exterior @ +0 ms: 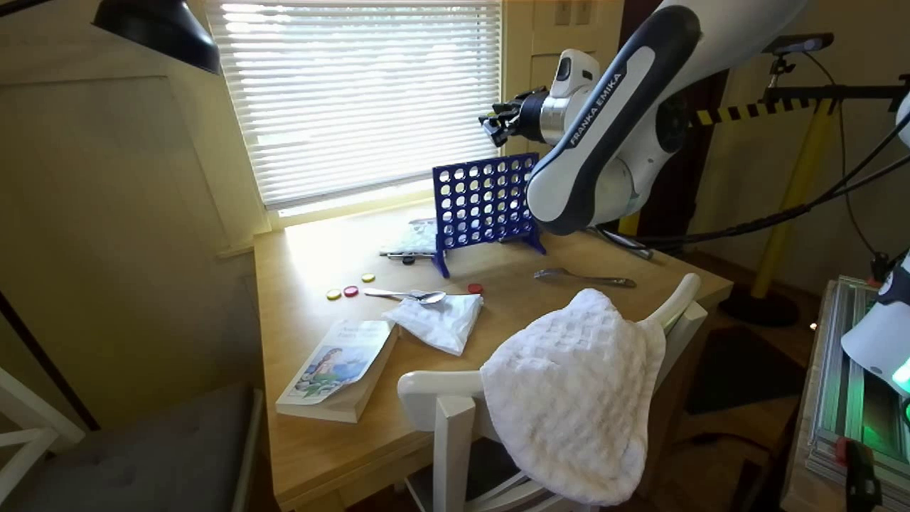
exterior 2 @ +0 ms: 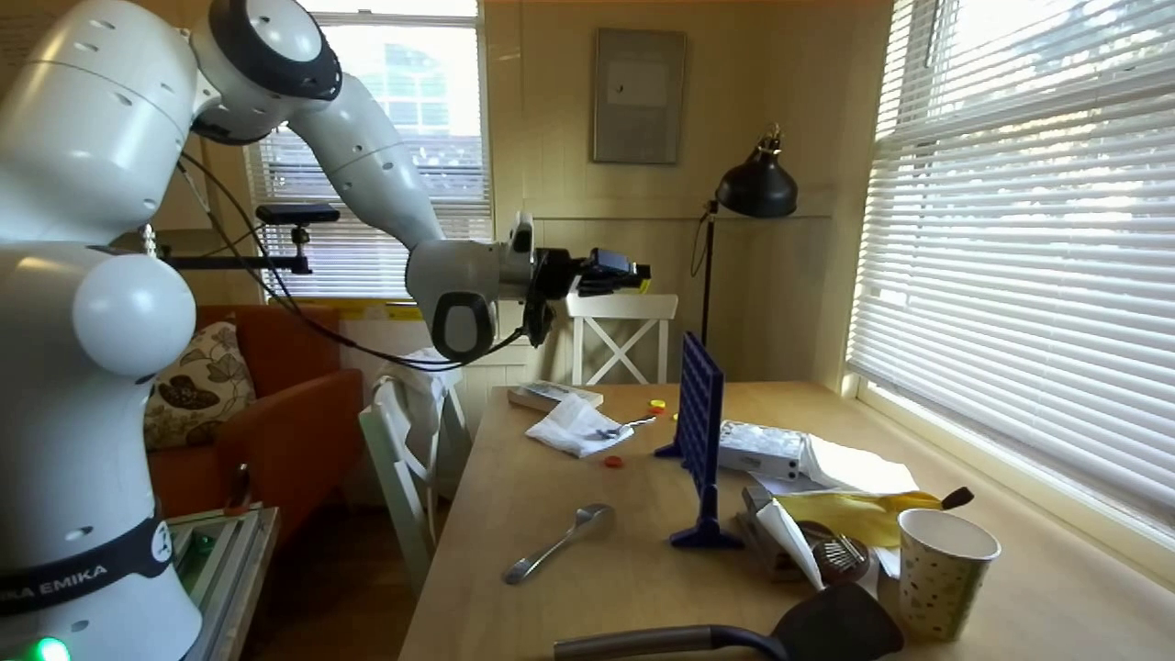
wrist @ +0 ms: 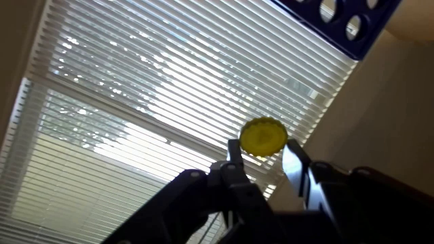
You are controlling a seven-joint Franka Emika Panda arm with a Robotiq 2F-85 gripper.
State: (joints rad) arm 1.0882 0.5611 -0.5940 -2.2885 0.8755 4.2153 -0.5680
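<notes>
My gripper (wrist: 262, 144) is shut on a yellow disc (wrist: 263, 137) with a ridged rim, held at the fingertips. The gripper is raised above the table in both exterior views (exterior: 490, 126) (exterior 2: 638, 277); a bit of the yellow disc (exterior 2: 644, 285) shows at its tips. A blue upright grid with round holes (exterior: 481, 206) stands on the table below the gripper. It also shows edge-on in an exterior view (exterior 2: 702, 413), and its corner is at the top right of the wrist view (wrist: 334, 34). The disc is apart from the grid.
On the table (exterior: 306, 455) lie a red disc (exterior: 475, 289), several other discs, a spoon (exterior: 426, 298) on a white packet (exterior: 444, 327), a book (exterior: 341, 363) and a fork (exterior: 590, 279). A spatula (exterior 2: 835, 629), cup (exterior 2: 945, 578) and yellow pouch (exterior 2: 844, 519) are beyond the grid.
</notes>
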